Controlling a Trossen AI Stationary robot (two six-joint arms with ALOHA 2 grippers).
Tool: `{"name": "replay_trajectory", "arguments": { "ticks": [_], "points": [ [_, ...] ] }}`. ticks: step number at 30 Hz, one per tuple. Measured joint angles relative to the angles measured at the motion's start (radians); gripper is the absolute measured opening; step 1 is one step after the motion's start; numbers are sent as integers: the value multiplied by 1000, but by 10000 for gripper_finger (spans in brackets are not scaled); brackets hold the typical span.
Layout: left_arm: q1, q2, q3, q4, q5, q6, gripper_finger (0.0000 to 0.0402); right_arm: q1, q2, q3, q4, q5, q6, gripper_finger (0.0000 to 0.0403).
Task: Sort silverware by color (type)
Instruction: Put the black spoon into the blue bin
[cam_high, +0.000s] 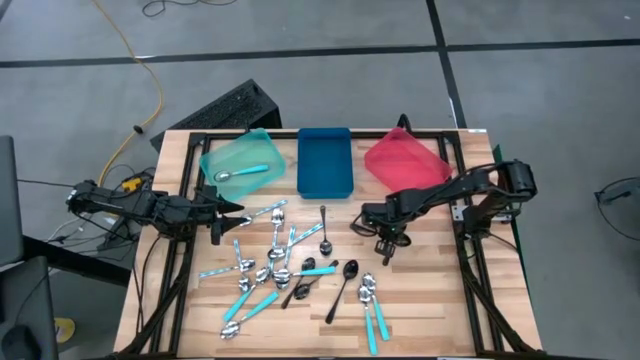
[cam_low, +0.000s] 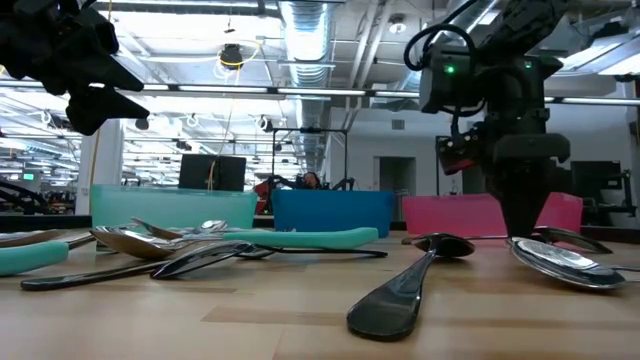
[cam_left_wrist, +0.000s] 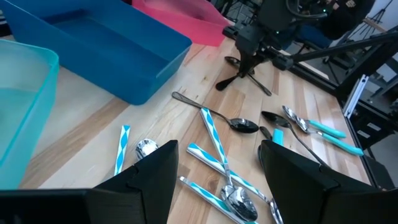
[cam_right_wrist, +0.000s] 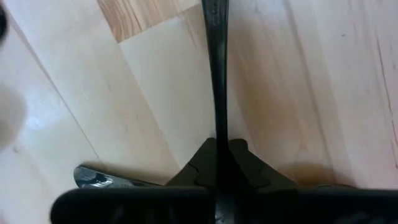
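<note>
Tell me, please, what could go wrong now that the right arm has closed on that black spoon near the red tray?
1. The right gripper pinches only the thin handle of the black spoon, so it may swivel or slip when lifted.
2. Another spoon lies right beside the fingers and could be nudged.
3. The red tray sits askew, so a drop there might catch its rim.

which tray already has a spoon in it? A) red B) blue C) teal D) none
C: in the high view one teal-handled spoon lies in the teal tray, while the blue tray and red tray hold nothing.
</note>
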Motion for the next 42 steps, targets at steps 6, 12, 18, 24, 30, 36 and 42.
{"name": "replay_trajectory", "arguments": {
  "ticks": [6, 12, 18, 24, 30, 36, 42],
  "points": [
    [0, 0, 0, 0, 0, -4, 216, 2, 4, 72, -12, 3, -2, 44],
    [0, 0, 0, 0, 0, -4, 216, 19, 3, 167, -64, 3, -18, 45],
    [0, 0, 0, 0, 0, -4, 216, 19, 2, 294, -69, 4, -52, 46],
    [0, 0, 0, 0, 0, -4, 216, -22, 1, 434, 15, 43, -52, 47],
    [0, 0, 0, 0, -1, -4, 216, -106, -1, 544, 167, 160, 60, 47],
    [0, 0, 0, 1, -1, -4, 216, -221, 17, 557, 398, 199, 144, 43],
    [0, 0, 0, 1, -22, -4, 216, -338, 117, 556, 492, 218, 296, 37]
  ]
}}
